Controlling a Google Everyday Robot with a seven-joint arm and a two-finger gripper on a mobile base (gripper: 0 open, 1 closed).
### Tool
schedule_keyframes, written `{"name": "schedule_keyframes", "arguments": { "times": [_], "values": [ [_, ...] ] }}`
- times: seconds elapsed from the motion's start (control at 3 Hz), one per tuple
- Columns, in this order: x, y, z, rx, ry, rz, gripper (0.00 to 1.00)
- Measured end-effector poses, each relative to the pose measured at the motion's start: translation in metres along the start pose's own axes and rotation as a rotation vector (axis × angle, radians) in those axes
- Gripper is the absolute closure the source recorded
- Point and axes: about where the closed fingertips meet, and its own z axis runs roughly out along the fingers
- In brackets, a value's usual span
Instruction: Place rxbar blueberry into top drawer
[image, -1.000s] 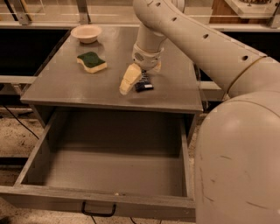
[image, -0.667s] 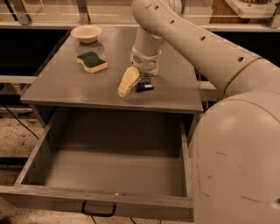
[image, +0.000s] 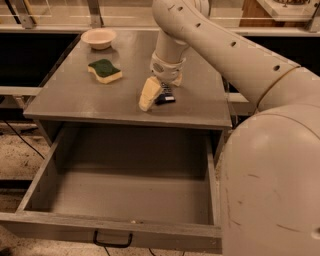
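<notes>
Just beside end effector (image: 161, 90) (rxbar blueberry (image: 165, 96))

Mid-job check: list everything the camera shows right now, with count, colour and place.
bowl: one, pale cream, back left of the cabinet top
sponge: one, green over yellow, in front of the bowl
rxbar blueberry: one, dark navy, on the cabinet top, near its middle
cabinet top: one, grey
top drawer: one, grey, pulled open below the cabinet top
handle: one, black, on the drawer front
arm: one, cream, reaching in from the right
pincer: one, cream, down at the bar
</notes>
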Motion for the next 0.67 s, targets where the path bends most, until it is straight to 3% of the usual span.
{"name": "schedule_keyframes", "arguments": {
  "times": [0.67],
  "values": [
    [0.0,0.0,0.0,0.0,0.0,0.0,0.66]
  ]
}}
